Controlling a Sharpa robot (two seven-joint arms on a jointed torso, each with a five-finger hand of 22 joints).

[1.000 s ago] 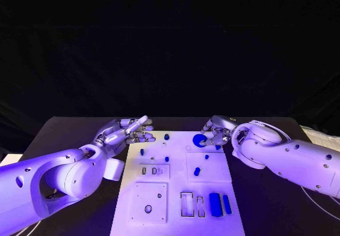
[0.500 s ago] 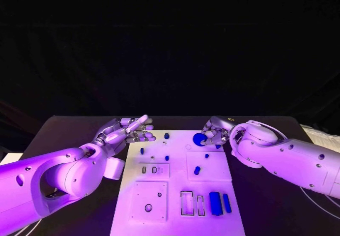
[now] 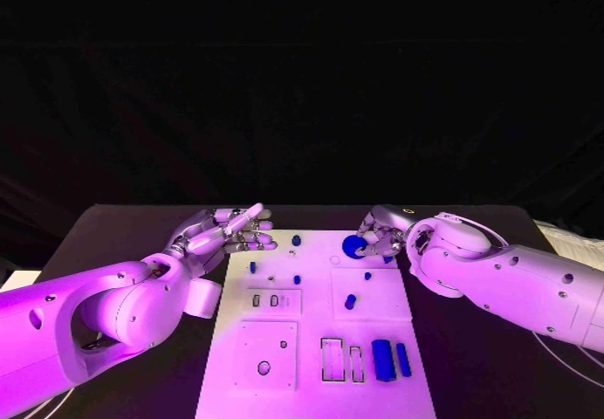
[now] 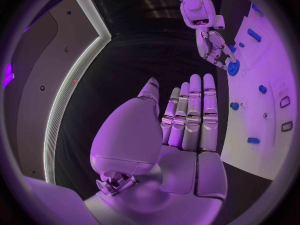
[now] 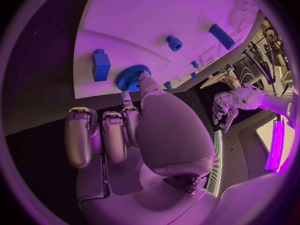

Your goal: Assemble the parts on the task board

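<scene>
The white task board [image 3: 310, 349] lies in the middle of the black table. My right hand [image 3: 381, 232] hovers at the board's far right corner and pinches a round blue gear [image 3: 355, 248] between thumb and a finger. In the right wrist view the gear [image 5: 132, 78] sits close over the board's edge [image 5: 156, 15], beside a blue block [image 5: 100, 64]. My left hand [image 3: 228, 230] floats at the board's far left edge, fingers stretched out straight and holding nothing. The left wrist view shows that hand [image 4: 187, 120] flat and the right hand [image 4: 211, 46] on the gear [image 4: 233, 68].
Two blue bars [image 3: 382, 361] lie at the board's near right beside rectangular slots [image 3: 332, 361]. An oval blue part [image 3: 350, 303] and small blue pegs [image 3: 296, 241] are spread over the board's far half. Bare black table [image 3: 113, 236] flanks the board on both sides.
</scene>
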